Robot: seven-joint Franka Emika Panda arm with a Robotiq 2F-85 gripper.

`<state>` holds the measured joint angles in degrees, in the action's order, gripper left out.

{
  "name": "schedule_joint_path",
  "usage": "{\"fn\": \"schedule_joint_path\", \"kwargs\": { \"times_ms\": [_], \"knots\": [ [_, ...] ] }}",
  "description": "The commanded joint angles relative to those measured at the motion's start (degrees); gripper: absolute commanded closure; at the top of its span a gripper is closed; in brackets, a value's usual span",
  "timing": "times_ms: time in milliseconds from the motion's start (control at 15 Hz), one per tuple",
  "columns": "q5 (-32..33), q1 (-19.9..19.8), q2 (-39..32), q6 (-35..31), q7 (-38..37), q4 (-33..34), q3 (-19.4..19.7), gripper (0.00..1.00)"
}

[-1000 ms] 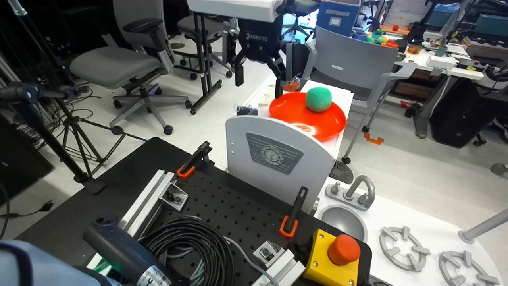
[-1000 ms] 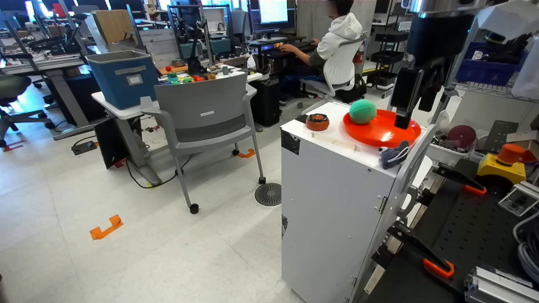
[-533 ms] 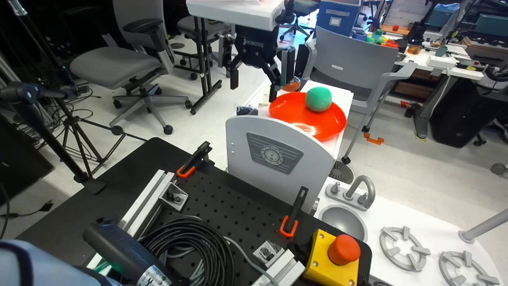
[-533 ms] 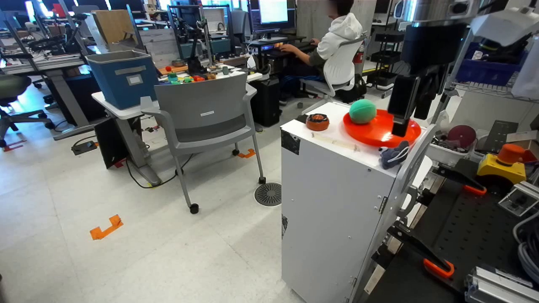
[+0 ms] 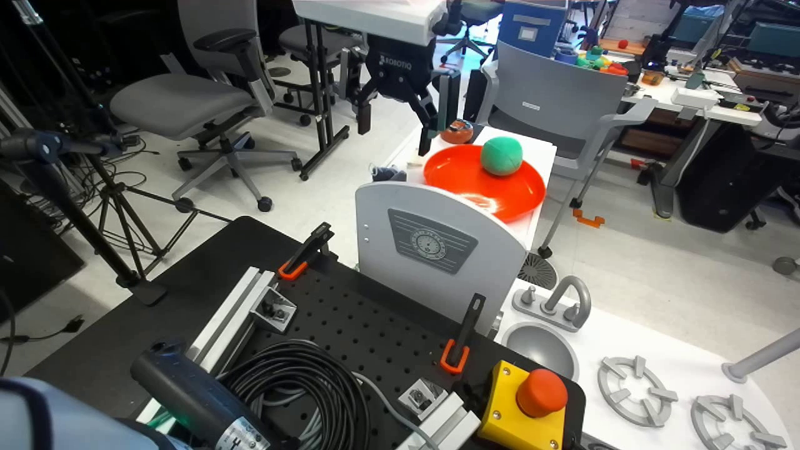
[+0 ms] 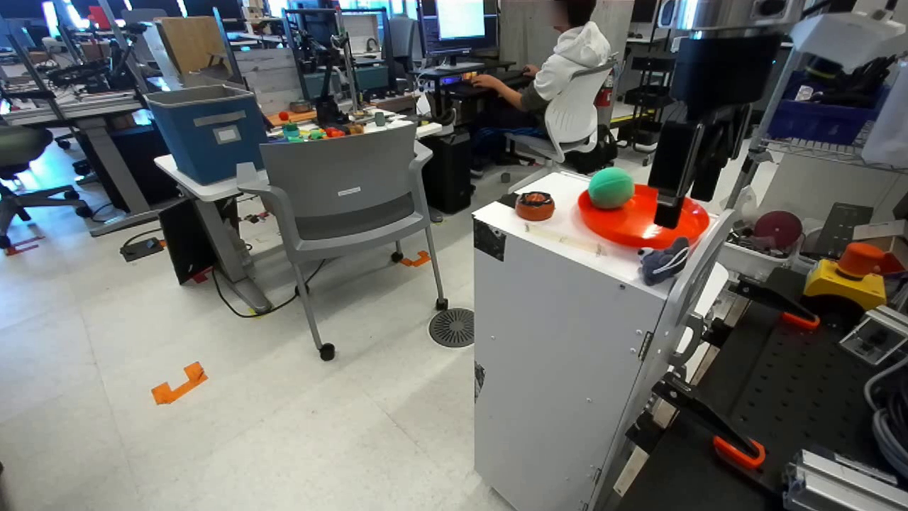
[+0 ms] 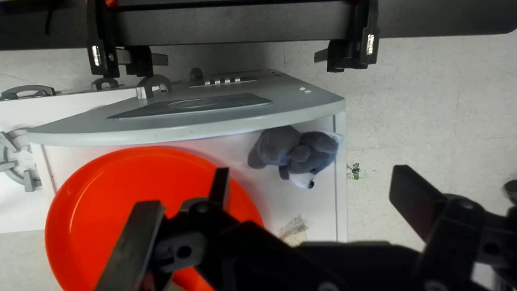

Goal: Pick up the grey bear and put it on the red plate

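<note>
The grey bear (image 7: 278, 146) lies on its side on a white top, close under a grey panel; it has a white muzzle and black nose. In an exterior view the bear (image 6: 663, 262) shows whole, while the panel partly covers the bear (image 5: 389, 174) in an exterior view. Beside it rests the red plate (image 7: 133, 173), bearing a green ball (image 6: 611, 188). My gripper (image 7: 311, 173) hangs above the top with its fingers wide apart and nothing between them. In the wrist view the bear appears just beyond the fingertips, apart from them.
The upright grey panel (image 5: 375, 219) borders the white top beside the bear. A reddish-brown round thing (image 6: 535, 206) sits past the plate. Black clamps (image 5: 465, 337) and a pegboard table (image 5: 350, 312) lie behind the panel. A grey chair (image 6: 347, 188) stands near the white cabinet (image 6: 560, 341).
My gripper has shifted left in both exterior views, dipping and then rising slightly, and ends nearer above the bear. Its fingers stay wide apart. The bear, plate and ball have not moved.
</note>
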<state>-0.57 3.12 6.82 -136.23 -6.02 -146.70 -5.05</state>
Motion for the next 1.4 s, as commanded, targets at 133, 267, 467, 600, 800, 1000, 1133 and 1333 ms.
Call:
{"fn": "schedule_joint_path", "kwargs": {
  "times_ms": [133,267,467,600,800,1000,1133,1333],
  "knots": [
    [-0.2,0.4,-0.6,0.8,1.5,1.0,0.4,0.0],
    [0.3,0.3,-0.6,1.0,1.5,0.9,0.3,0.0],
    [0.5,0.3,-0.6,1.2,1.5,0.9,0.3,0.0],
    [0.8,0.2,-0.6,1.3,1.3,0.9,0.3,0.0],
    [3.2,0.2,-0.1,0.8,-0.4,0.1,-0.2,0.0],
    [5.2,0.3,0.2,0.8,-1.0,-0.3,-0.4,0.0],
    [6.1,0.4,0.4,0.8,-1.2,-0.7,-0.6,0.0],
    [6.1,0.6,0.3,0.8,-1.0,-0.8,-0.7,0.0]
  ]
}}
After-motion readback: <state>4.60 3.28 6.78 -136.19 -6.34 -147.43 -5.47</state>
